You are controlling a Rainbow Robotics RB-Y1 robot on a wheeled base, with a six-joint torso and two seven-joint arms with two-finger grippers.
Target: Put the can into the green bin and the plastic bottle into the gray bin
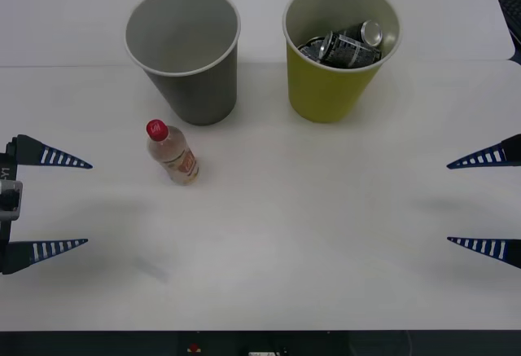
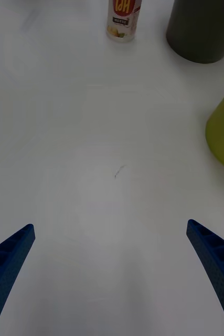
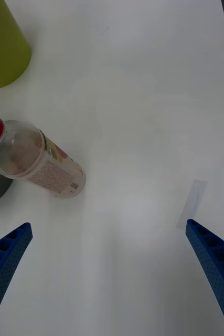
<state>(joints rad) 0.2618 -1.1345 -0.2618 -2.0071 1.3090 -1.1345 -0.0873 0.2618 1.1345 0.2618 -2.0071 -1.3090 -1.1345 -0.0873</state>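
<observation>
While my left gripper (image 1: 77, 203) and right gripper (image 1: 457, 203) wait spread wide at the table's (image 1: 326, 234) near edges, holding nothing, one plastic bottle (image 1: 172, 153) stands upright, red cap up, just before the gray bin (image 1: 186, 54). Beside it, the green bin (image 1: 338, 50) holds crushed cans (image 1: 346, 45), visible from the front view; my wrist views catch just the bins' outer walls.

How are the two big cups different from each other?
The gray bin is gray inside and out; the green bin is yellow-green outside and whitish inside. The gray bin has nothing in it, while the green bin holds crushed cans. The gray bin stands next to the plastic bottle; the green bin stands farther from it. Both are upright, tapered, pale-rimmed and about the same size.
</observation>
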